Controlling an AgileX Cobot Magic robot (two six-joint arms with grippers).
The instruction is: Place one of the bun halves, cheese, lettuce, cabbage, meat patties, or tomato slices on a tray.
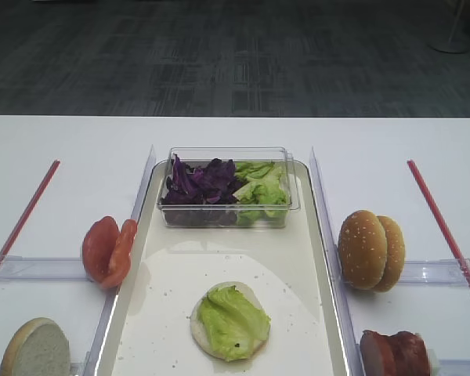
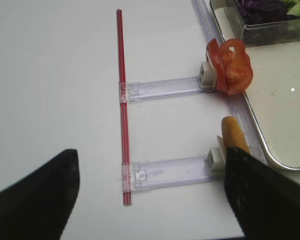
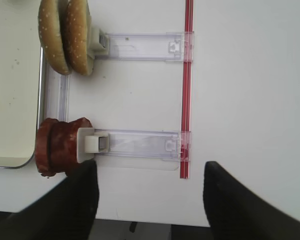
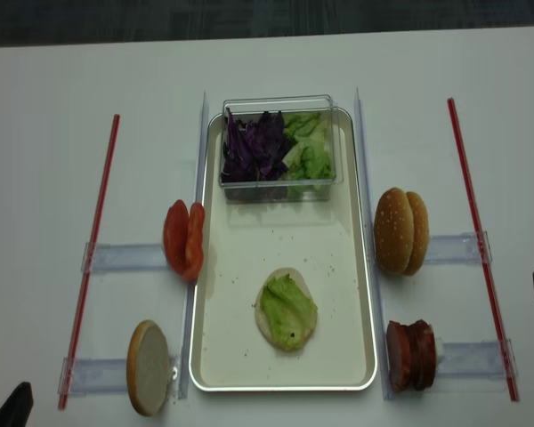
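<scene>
On the white desk (image 1: 63,149), the nearest things sit at the front corners. A single pale-faced bun half (image 1: 36,348) stands on edge in a clear holder at near left, and the meat patties (image 1: 394,353) stand on edge at near right. Both arms hang out to the sides. The right gripper (image 3: 150,200) has its dark fingers (image 3: 75,200) spread wide with nothing between them, off to the right, level with the gap between the sesame bun and the patties. The left gripper (image 2: 150,200) is likewise released, its fingers (image 2: 35,200) parted over bare desk beside a red strip (image 2: 122,105).

Between the two sides lies the long cream tray (image 1: 305,298), crumb-speckled. In its near part a cut-face bun half (image 1: 229,320) lies flat with a crinkly lettuce (image 1: 233,319) leaf on top (the only stacked item so far).

Further back, tomato slices (image 1: 108,251) stand against the tray's left rim, and two sesame bun halves (image 1: 370,249) stand together off its right rim.

At the tray's far end sits a clear plastic tub (image 1: 227,188), holding purple cabbage (image 1: 202,182) on the left and more green leaves (image 1: 262,186) on the right.
</scene>
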